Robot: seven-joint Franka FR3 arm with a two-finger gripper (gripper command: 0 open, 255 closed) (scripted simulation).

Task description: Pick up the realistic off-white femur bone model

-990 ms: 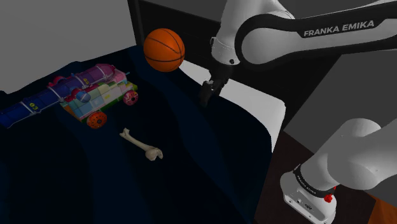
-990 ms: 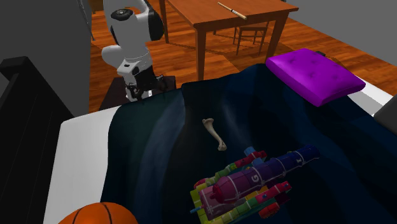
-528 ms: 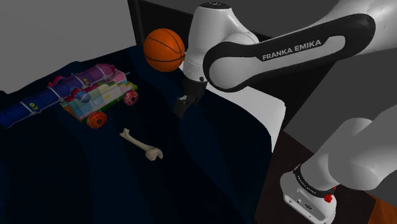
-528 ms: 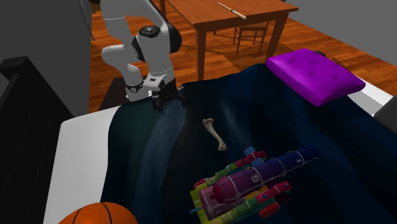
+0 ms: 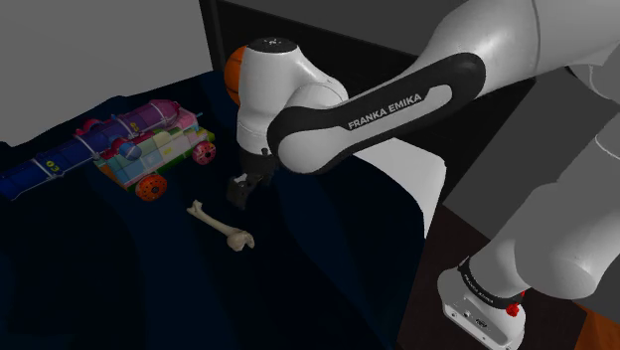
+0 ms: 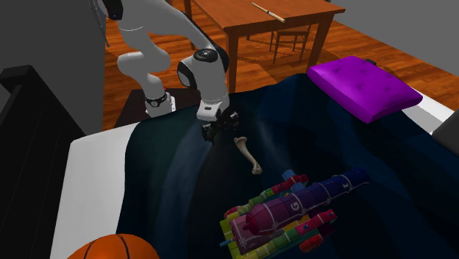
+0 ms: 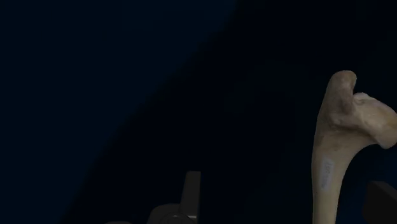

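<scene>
Femur bone (image 5: pixel 218 225) lies unmoved; the end effector (image 5: pixel 240 191), fingers apart, has come down near it.

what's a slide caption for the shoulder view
Open gripper hovers by the bone on a dark cover, colourful toy behind

Matt bone (image 7: pixel 334 159), dark cloth (image 5: pixel 318 259)
</scene>
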